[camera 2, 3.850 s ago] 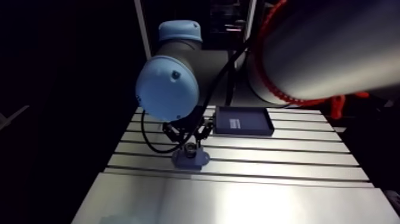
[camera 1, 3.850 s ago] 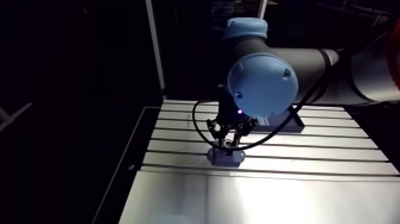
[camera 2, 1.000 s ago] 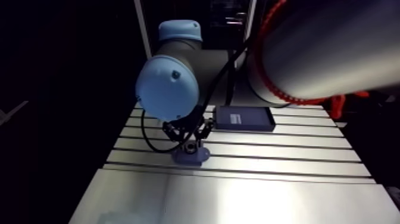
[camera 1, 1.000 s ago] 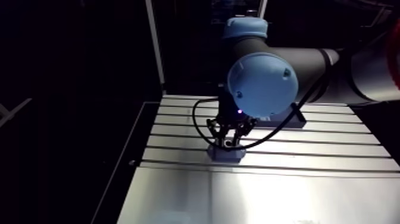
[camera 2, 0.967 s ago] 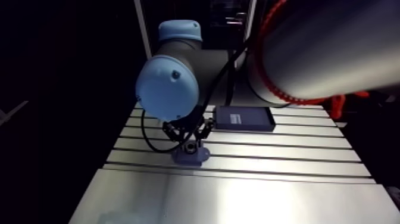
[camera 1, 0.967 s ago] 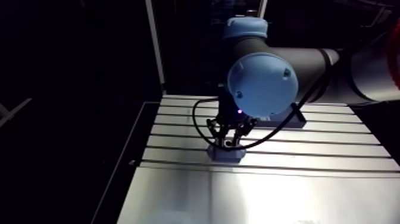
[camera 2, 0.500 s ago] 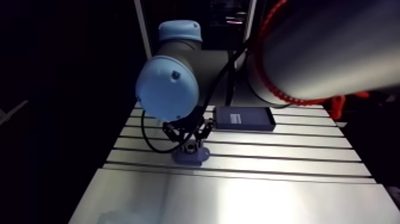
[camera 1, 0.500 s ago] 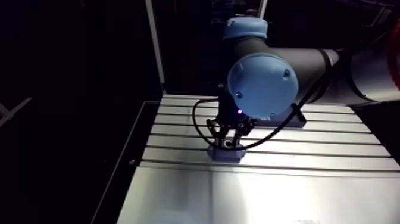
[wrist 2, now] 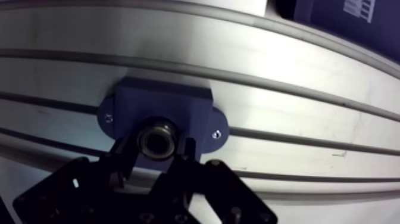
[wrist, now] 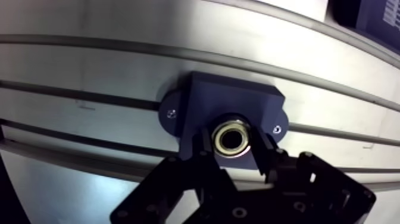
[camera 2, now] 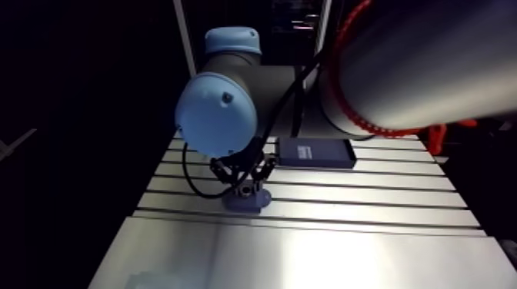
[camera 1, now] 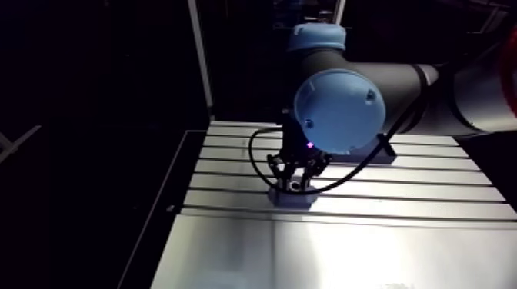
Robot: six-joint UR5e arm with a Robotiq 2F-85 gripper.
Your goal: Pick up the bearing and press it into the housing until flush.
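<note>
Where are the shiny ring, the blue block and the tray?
bearing (wrist: 221, 136): wrist view, on its metal ring.
housing (wrist: 229, 101): wrist view, on its flat top face.
tray (camera 2: 331, 152): arm view, on its dark middle.

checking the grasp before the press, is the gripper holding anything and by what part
The gripper is shut on the bearing, pinching opposite sides of its outer ring, right at the bore of the housing.
</note>
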